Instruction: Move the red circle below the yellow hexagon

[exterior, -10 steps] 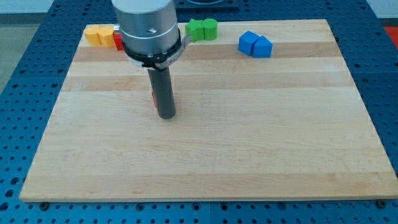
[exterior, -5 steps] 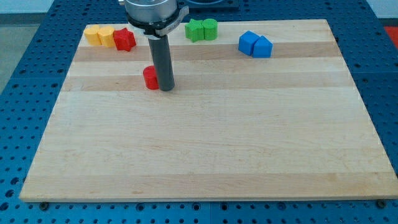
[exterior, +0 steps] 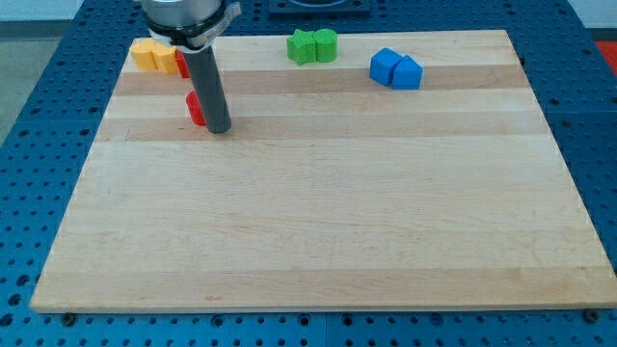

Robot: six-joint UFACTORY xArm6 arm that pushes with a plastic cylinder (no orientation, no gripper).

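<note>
While my tip (exterior: 219, 129) presses the red circle's (exterior: 195, 109) right side on the worktop (exterior: 318, 202), below the yellow blocks (exterior: 154, 55), the rod hides another red block (exterior: 181, 64).

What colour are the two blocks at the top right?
Blue, clear in the camera view.

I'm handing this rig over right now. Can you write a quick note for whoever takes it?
My tip is on the board, against the right side of the red circle.
The red circle sits lower right of the yellow blocks in the view's top left corner; which one is the hexagon I cannot tell.
Left: nudge the circle further left until it lies straight below the hexagon.
</note>
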